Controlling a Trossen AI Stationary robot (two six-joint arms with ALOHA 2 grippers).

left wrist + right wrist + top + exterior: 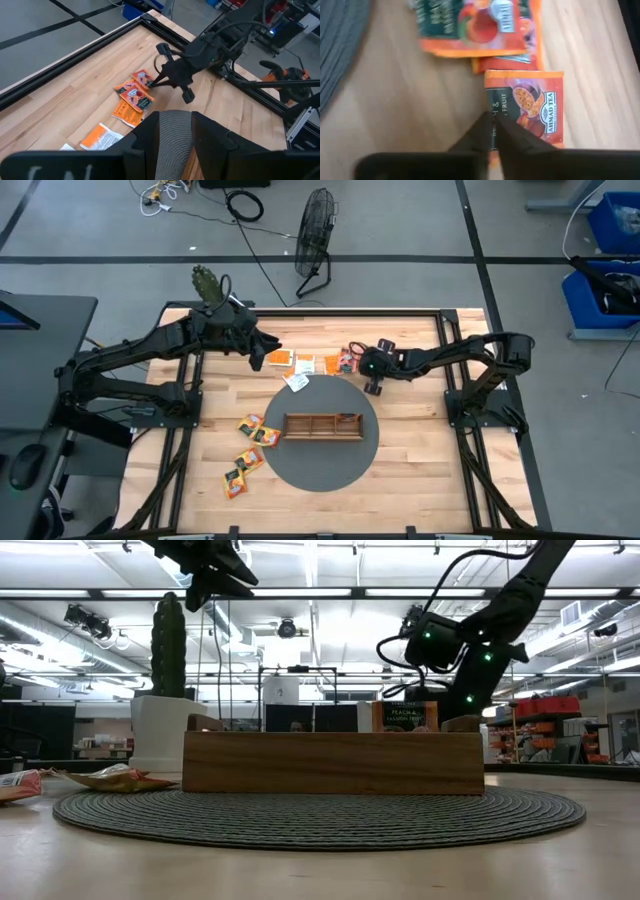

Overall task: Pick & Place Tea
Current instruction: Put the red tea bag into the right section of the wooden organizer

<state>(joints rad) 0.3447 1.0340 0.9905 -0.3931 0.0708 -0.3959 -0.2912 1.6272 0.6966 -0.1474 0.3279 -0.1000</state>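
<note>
**Student:** What does the overhead panel show?

**Tutor:** The right gripper [352, 361] sits low over the far cluster of tea sachets [318, 363], just beyond the round grey mat [320, 470]. Its own camera shows the two fingers [485, 131] pressed together on the near edge of one orange passion-fruit sachet [530, 102], which lies flat on the wooden table [420, 460]. A second packet [470, 25] lies just beyond it, touching or nearly so.

**Student:** And the other arm?

**Tutor:** The left gripper [272, 348] hangs above the same far edge, jaws partly spread and holding nothing visible. It appears to be waiting.

**Student:** Where is the rest of the tea?

**Tutor:** Four or so sachets [248, 455] lie by the mat's left rim. The wooden tray [322, 426] stands on the mat; one packet already stands upright in it, judging from the table-level panel.

**Student:** How should the present step be done well?

**Tutor:** The pinch catches only an edge, so a straight, slow lift seems wise, checking that the neighbouring packet is not dragged along. The sachet will likely droop; carrying it high over the tray wall and lowering it into a free compartment before releasing would suit.
</note>
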